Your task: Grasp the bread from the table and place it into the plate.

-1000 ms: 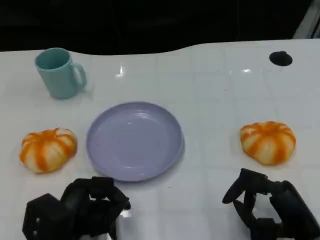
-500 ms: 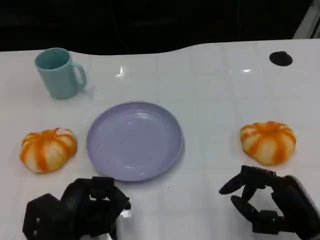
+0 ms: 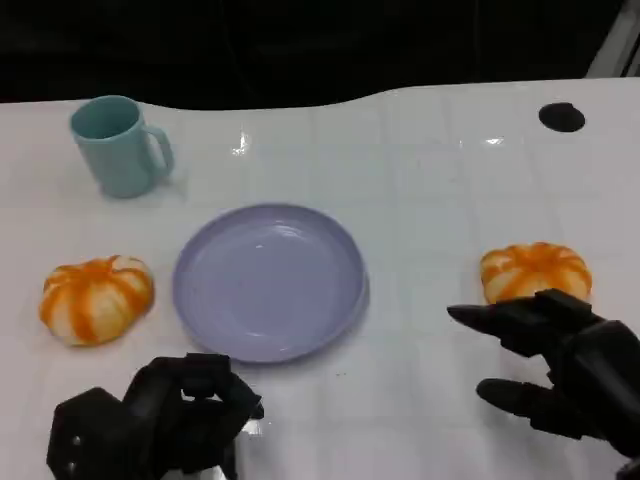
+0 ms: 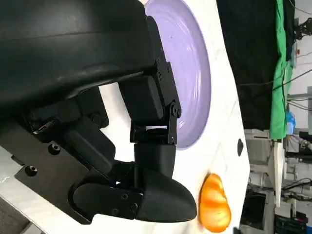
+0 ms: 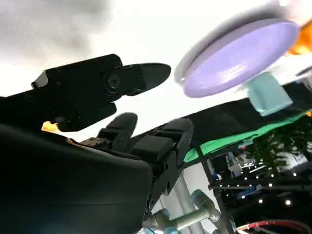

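Observation:
Two orange-and-white striped bread buns lie on the white table: one bun [image 3: 96, 298] left of the lilac plate [image 3: 268, 280], the other bun [image 3: 533, 271] at the right. My right hand [image 3: 560, 370] hovers just in front of the right bun with fingers spread, holding nothing. At the lower left my left hand [image 3: 150, 422] rests near the table's front edge, fingers curled in on nothing. The left wrist view has the plate [image 4: 192, 83] and a bun [image 4: 214, 204] beyond my left hand [image 4: 107, 146]. My right hand [image 5: 97, 126] and the plate [image 5: 239, 58] appear in the right wrist view.
A teal mug [image 3: 119, 146] stands at the back left. A small black disc [image 3: 561, 116] lies at the back right. The table's far edge borders a dark background.
My right hand has risen and moved forward toward the right bun, its fingers spreading apart. The left hand, buns and plate have stayed put.

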